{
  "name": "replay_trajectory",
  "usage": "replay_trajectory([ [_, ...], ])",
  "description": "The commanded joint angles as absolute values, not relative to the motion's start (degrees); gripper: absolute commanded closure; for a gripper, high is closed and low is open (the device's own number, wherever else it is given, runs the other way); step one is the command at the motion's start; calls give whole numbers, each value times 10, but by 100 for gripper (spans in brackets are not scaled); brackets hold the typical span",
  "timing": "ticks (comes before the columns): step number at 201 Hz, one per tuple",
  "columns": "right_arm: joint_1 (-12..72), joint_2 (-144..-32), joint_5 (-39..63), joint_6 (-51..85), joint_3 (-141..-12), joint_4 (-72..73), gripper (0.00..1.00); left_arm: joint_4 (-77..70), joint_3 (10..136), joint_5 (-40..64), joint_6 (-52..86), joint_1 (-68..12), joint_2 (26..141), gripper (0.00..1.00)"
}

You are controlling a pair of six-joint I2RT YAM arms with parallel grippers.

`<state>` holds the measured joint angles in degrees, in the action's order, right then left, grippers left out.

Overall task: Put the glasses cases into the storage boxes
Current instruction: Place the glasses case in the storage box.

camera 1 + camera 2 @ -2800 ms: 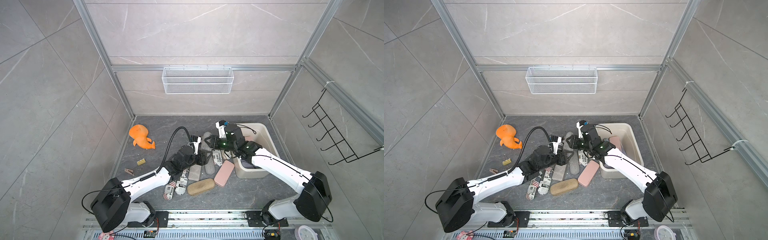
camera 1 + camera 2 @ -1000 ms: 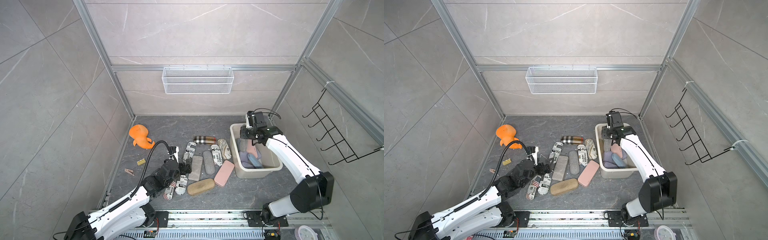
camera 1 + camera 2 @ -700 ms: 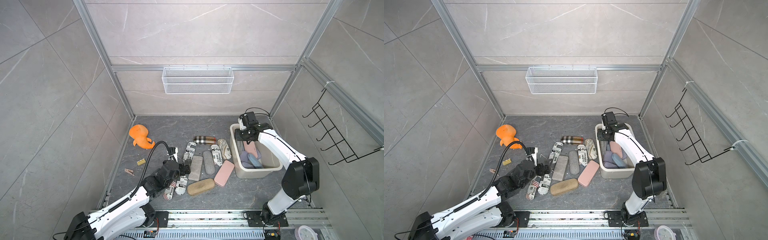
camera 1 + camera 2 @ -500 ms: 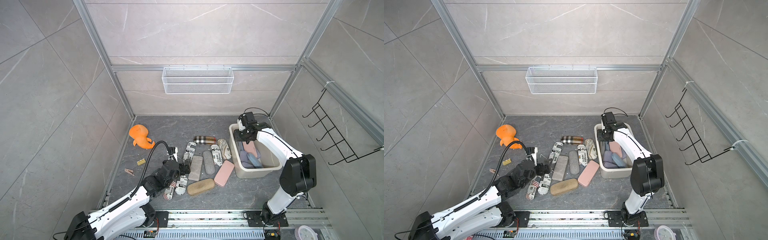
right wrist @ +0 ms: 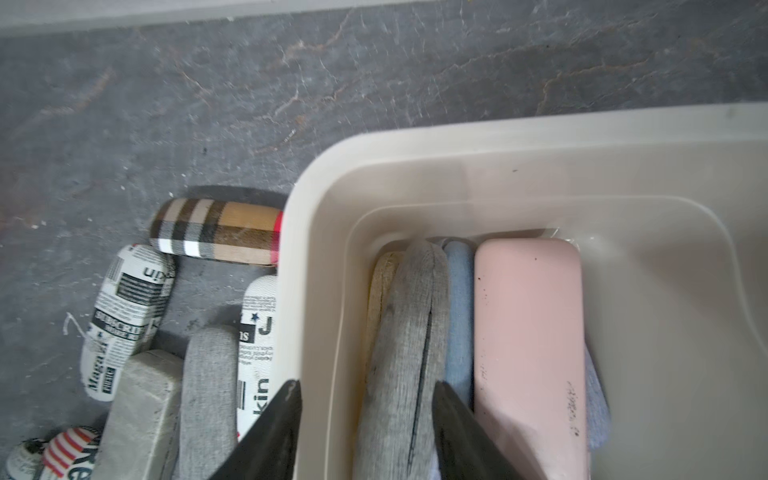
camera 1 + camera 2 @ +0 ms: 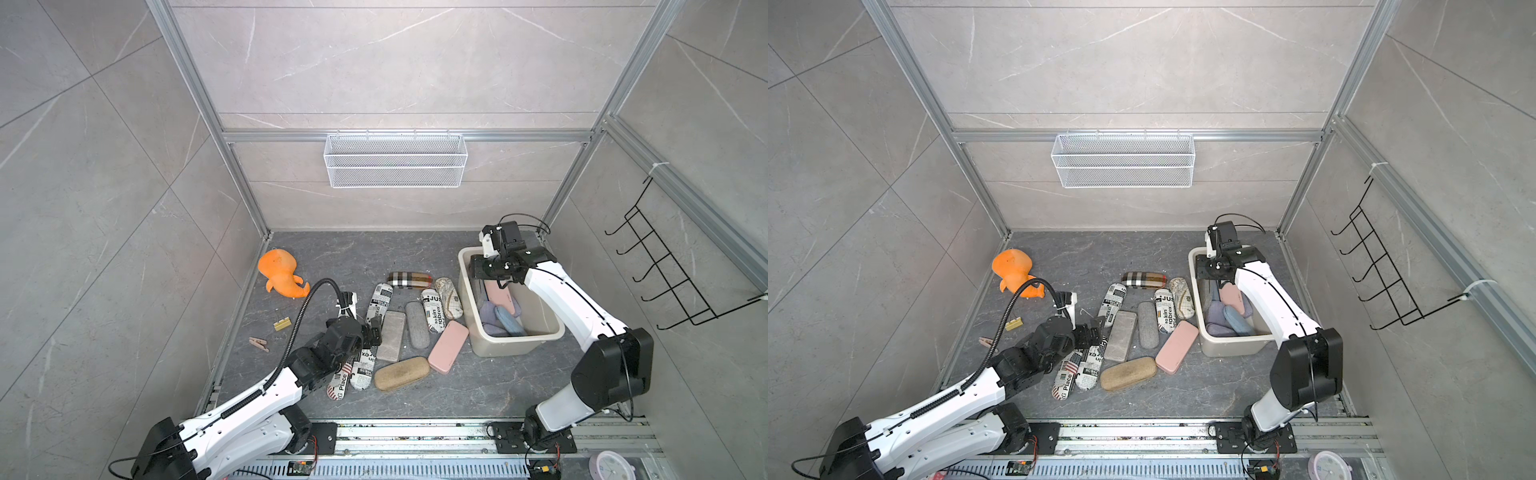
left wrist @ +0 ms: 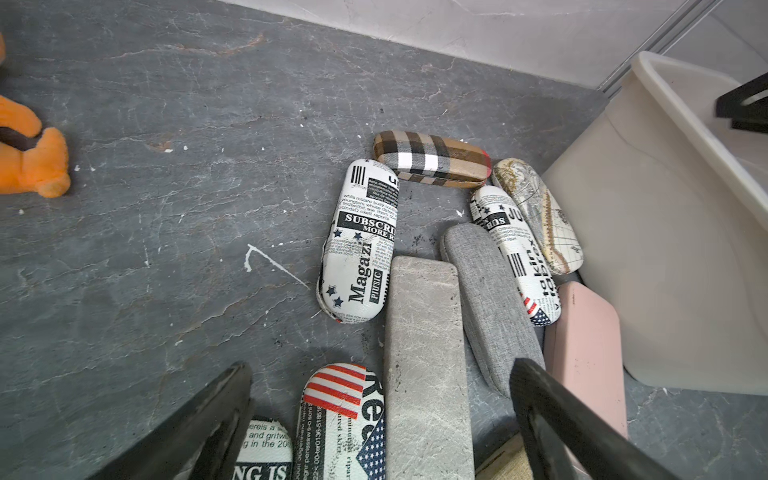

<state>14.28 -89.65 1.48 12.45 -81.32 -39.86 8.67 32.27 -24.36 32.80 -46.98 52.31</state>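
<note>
The cream storage box point(image 6: 515, 338) stands at the right and holds several glasses cases: grey fabric point(image 5: 409, 332), blue point(image 5: 459, 311), pink point(image 5: 528, 332) and lilac point(image 6: 488, 313). My right gripper point(image 5: 365, 384) hangs open over the box's left wall point(image 6: 461, 266), one finger outside it and one above the grey case, holding nothing. Left of the box lie plaid point(image 6: 409, 279), map-print point(image 6: 449, 297), newspaper-print point(image 6: 381, 301), grey point(image 6: 417, 330), pink point(image 6: 448, 347) and tan point(image 6: 401, 373) cases. My left gripper point(image 7: 380, 365) is wide open above a flag-printed case point(image 7: 345, 415) and a stone-grey case point(image 7: 424, 353).
An orange plush toy point(image 6: 280, 276) lies at the back left. A yellow clip point(image 6: 281, 324) and a clothespin point(image 6: 258, 343) sit by the left wall. A white wire basket point(image 6: 395, 166) hangs on the back wall and a black hook rack point(image 6: 665, 282) on the right wall.
My right gripper has shifted right to the box's left wall and its jaws have spread apart; the grey case lies in the box. The left arm has drawn back to the left and opened its gripper wider, and has barely moved for the last second.
</note>
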Motion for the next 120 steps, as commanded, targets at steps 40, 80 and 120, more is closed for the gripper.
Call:
replay_trajectory([
  [40, 173, -784, 51, 169, -732, -360, 45, 275, 392, -350, 422, -459, 566, 1],
  [80, 199, -743, 51, 167, -711, -363, 42, 402, 391, -312, 541, -455, 580, 3],
  [120, 208, -733, 49, 167, -694, -345, 41, 404, 340, -216, 569, -439, 566, 14],
])
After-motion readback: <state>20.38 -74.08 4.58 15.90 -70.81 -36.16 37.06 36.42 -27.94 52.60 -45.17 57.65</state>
